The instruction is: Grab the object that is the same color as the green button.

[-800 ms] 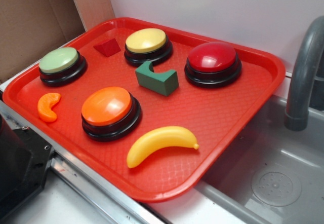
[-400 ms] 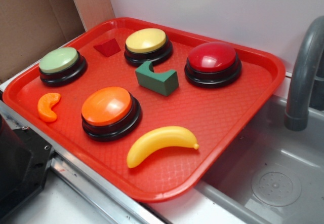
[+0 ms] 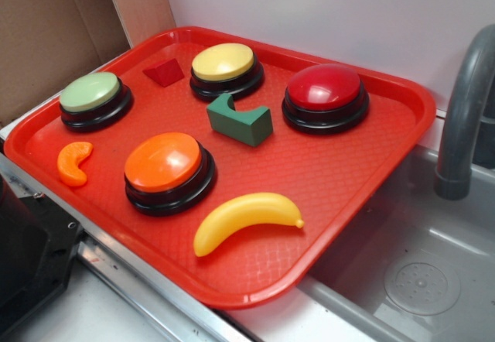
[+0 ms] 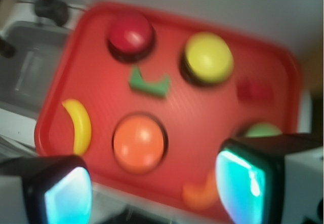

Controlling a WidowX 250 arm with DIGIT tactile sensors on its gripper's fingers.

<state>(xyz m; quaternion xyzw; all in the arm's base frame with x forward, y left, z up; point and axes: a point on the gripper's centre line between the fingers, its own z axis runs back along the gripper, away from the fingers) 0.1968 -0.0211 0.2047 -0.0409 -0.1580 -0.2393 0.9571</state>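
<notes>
exterior view: dark green block with curved top notch; untouched

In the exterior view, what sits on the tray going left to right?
Orange slice, green button, orange button, yellow button, green notched block, red button.

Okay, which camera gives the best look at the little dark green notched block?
The exterior view. There the dark green block is sharp and unobstructed on the red tray, between the yellow button and the red button, its curved notch visible. The wrist view shows it from above, but blurred, with no clear edges.
</notes>
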